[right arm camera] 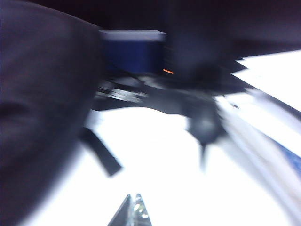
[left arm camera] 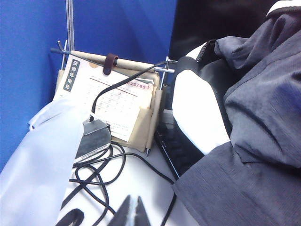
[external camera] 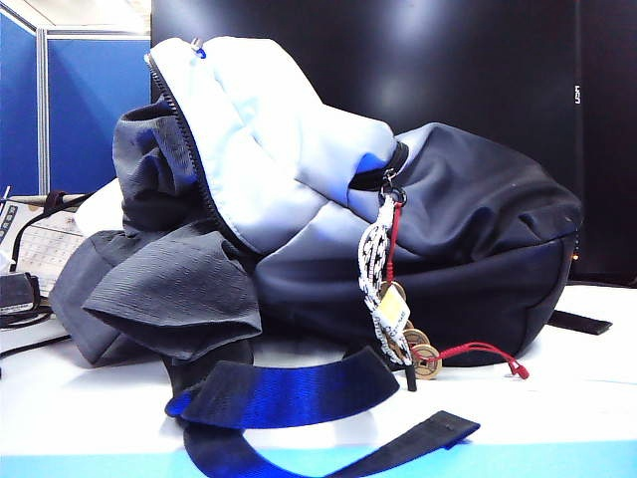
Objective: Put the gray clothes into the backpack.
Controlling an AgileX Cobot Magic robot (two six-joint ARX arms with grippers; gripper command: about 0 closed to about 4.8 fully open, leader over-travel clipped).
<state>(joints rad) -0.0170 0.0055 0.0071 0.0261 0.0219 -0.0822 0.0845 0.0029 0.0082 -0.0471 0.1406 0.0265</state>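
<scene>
The gray clothes, soft, light and floppy, hang half out of the backpack mouth; best pinched at a thick fold; left gripper and right gripper both clenched empty, clear of the backpack.

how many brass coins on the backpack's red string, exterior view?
3 visible: one high beside the white cord, two lower near the table. More may be hidden behind.

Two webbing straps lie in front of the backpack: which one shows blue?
The upper strap, arching just under the backpack; the lower strap looks plain black.
</scene>
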